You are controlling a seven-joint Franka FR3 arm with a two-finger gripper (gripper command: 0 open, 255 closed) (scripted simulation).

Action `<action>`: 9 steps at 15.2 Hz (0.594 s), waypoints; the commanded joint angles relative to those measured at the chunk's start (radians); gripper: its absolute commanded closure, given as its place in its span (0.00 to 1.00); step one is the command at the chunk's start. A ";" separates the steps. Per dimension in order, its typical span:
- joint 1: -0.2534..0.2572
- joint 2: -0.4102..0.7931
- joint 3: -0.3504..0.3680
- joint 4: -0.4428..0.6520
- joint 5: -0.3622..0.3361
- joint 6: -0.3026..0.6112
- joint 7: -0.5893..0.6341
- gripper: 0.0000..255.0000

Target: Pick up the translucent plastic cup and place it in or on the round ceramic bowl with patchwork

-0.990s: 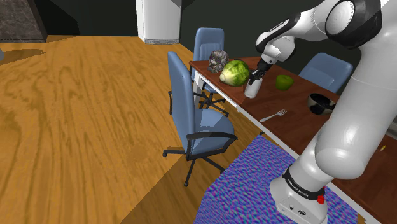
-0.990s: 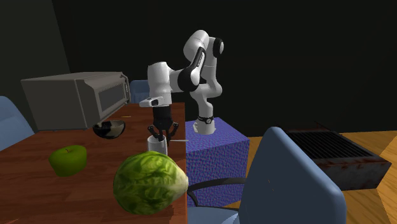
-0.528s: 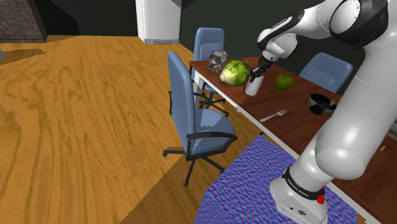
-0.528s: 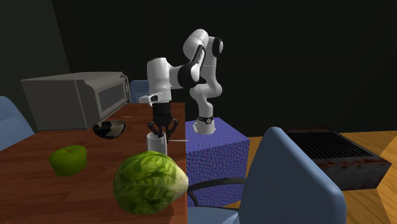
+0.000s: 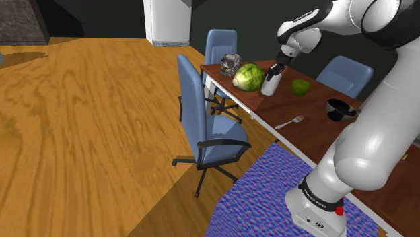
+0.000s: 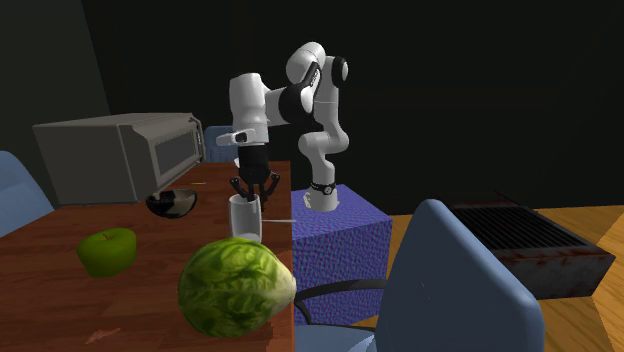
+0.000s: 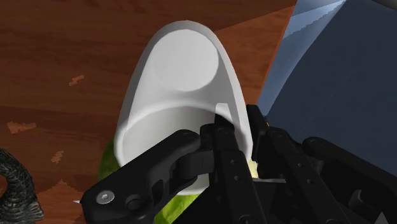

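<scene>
Rising since before, fingers [image 7: 222, 149] pinching white cup [image 6: 243, 215] (one inside its rim), now above the table [image 6: 50, 300].

- The cup [image 5: 269, 86] [image 6: 244, 216] [image 7: 178, 108] is plain white, inside and out.
- The jaws are all black.
- The arm [image 5: 367, 148] is white with dark joints and has a small red button at its base.
- The bowl [image 5: 338, 110] [image 6: 171, 203] is patchwork black and grey-beige outside with a dark inside.
- The bench [image 5: 316, 131] is reddish-brown with a wood grain.
- The cabbage [image 5: 248, 76] [image 6: 237, 286] is green with paler veins.
- The apple [image 5: 300, 86] [image 6: 107, 250] is bright green.
- The fork [image 5: 289, 122] is pale silver.
- The chairs [image 5: 195, 101] are blue on black bases.
- The stand [image 5: 262, 188] carries a rippled purple-and-blue weave pattern.
- The floor [image 5: 87, 134] is golden brown with a broad wood grain.
- The microwave [image 6: 115, 155] is grey.
</scene>
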 commanded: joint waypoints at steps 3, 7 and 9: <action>0.005 -0.031 -0.003 0.028 -0.039 -0.045 0.031 1.00; 0.008 -0.055 -0.004 0.062 -0.069 -0.092 0.057 1.00; 0.009 -0.065 -0.003 0.081 -0.081 -0.116 0.068 1.00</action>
